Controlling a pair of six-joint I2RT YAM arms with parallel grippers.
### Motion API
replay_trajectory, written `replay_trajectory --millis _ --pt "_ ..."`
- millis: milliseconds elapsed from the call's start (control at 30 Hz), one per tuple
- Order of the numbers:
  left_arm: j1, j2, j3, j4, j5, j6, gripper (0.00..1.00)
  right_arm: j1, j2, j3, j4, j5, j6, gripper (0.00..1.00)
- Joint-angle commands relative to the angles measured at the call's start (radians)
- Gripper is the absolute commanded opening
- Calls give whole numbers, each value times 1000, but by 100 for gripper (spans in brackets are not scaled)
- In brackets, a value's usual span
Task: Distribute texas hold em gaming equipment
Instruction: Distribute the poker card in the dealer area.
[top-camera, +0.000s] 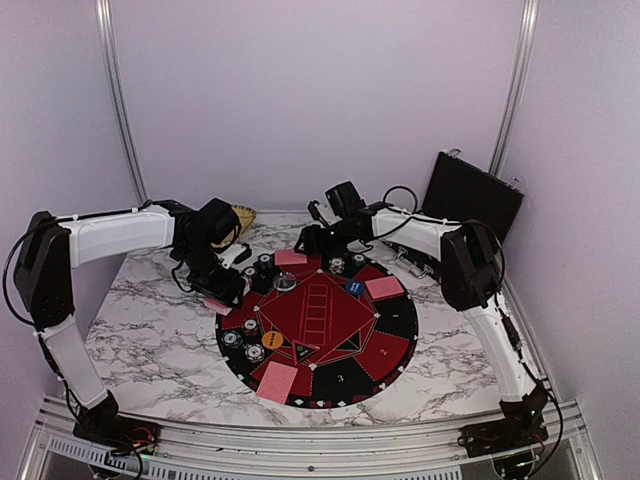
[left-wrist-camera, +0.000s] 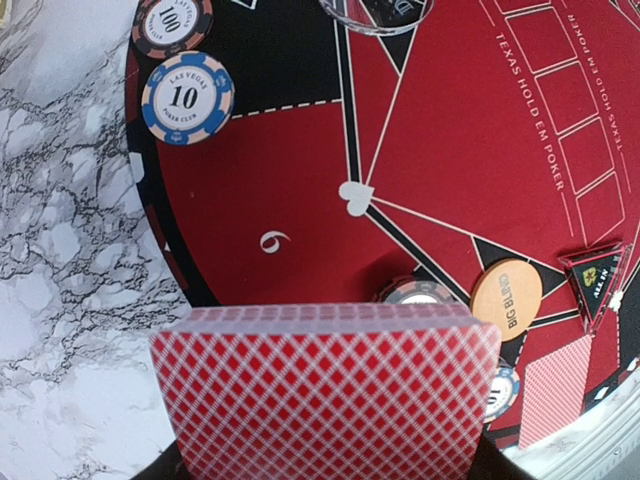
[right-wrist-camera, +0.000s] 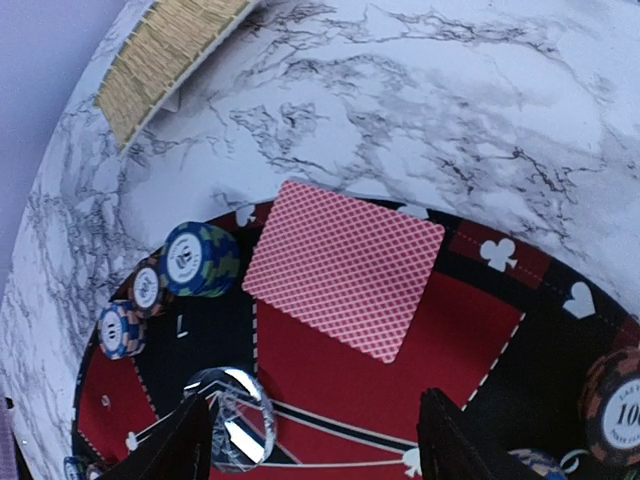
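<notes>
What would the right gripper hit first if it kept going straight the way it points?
Most likely the red-backed playing card lying flat across the mat's far edge, ahead between the right gripper's open fingers. Depth is unclear, so it might touch the mat first. The clear disc sits off to one side.

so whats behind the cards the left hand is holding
Past the top edge of the cards a poker chip peeks out on the mat, only its rim showing; the rest is covered. A second chip pokes out at their right edge. Anything lower is hidden.
</notes>
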Motion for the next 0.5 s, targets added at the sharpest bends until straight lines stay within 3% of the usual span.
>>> replay_trajectory --millis 0,267,467 --pt "-24 15 46 -22 -1 -9 29 -1 -195 -160 127 -109 30 70" --pt "-93 27 78 -49 -27 3 29 -14 -434 -585 424 -357 192 74" --pt "-144 28 105 -57 -25 1 30 -13 -504 -801 635 -493 329 74"
